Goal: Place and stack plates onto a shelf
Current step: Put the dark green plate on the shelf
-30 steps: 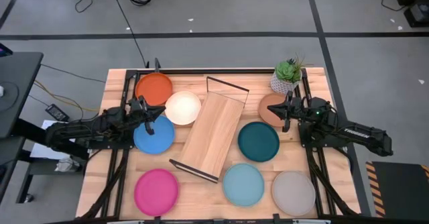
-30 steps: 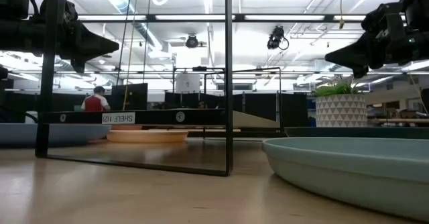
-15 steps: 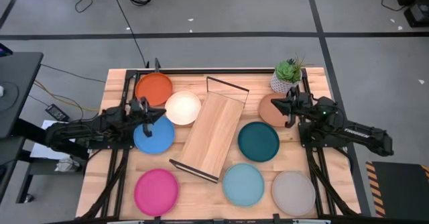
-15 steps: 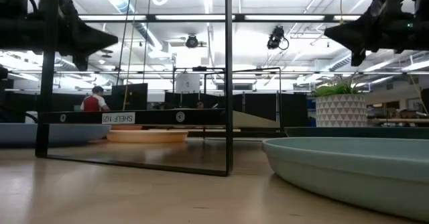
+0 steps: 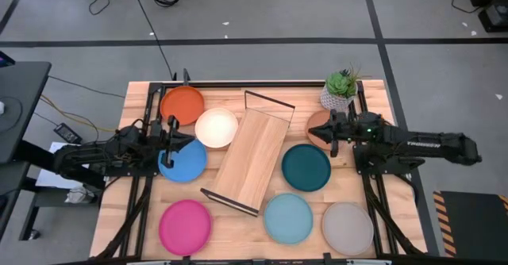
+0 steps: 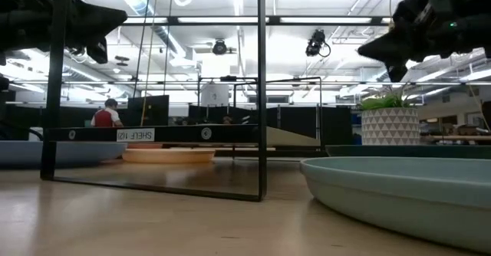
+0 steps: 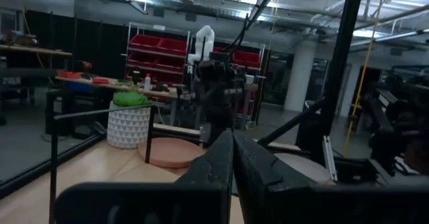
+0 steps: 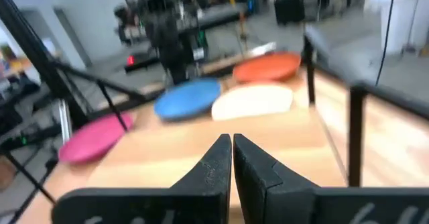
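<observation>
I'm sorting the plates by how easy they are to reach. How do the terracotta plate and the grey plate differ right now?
The terracotta plate sits at the far side beside the potted plant, partly hidden under the right pincer; the grey plate lies at the near right corner, fully uncovered. Both are round, the terracotta one smaller, and flat on the table, off the shelf.

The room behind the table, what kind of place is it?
Probably a robotics lab or workshop: red parts bins on racks, a white robot arm beyond the table, and long ceiling lights over open floor.
</observation>
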Robot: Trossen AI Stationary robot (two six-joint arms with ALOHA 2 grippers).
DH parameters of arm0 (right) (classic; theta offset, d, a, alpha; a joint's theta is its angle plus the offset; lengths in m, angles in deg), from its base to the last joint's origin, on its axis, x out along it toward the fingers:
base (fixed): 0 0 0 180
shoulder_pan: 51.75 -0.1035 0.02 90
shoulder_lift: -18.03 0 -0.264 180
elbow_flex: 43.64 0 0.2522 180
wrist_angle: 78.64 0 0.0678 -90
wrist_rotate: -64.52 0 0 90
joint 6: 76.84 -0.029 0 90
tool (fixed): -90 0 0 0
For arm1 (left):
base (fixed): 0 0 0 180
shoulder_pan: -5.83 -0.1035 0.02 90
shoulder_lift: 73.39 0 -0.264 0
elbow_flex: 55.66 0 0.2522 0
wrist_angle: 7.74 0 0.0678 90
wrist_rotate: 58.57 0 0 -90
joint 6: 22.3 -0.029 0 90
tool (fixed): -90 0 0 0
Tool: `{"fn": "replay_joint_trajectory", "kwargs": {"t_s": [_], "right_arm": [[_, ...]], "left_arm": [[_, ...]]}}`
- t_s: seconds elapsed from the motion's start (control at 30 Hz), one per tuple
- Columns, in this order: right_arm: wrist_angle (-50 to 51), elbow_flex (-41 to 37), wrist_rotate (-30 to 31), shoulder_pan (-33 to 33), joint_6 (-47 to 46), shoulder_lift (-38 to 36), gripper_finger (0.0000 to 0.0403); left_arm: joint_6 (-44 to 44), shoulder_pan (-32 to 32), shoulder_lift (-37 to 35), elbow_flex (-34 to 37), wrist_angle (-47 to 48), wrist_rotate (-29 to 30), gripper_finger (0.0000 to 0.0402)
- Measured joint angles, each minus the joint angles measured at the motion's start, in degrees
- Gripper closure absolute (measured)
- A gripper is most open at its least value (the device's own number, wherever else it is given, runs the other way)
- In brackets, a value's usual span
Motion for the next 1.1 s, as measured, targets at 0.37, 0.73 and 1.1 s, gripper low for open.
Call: {"fn": "replay_joint_trajectory", "kwargs": {"t_s": [0.37,0.73,1.1], "right_arm": [[20.1,16.0,18.0,-20.1,-4.4,21.7,0.038],[36.3,32.2,24.7,-32.3,-5.6,36.5,0.038],[51.3,41.1,21.7,-39.3,-4.7,48.4,0.0383]], "left_arm": [[6.6,0.0,0.0,0.0,-1.5,0.0,0.0383],[13.7,0.0,0.0,0.0,-1.4,-1.1,0.0383],[12.8,0.0,0.0,0.0,1.5,-1.1,0.0383]]}}
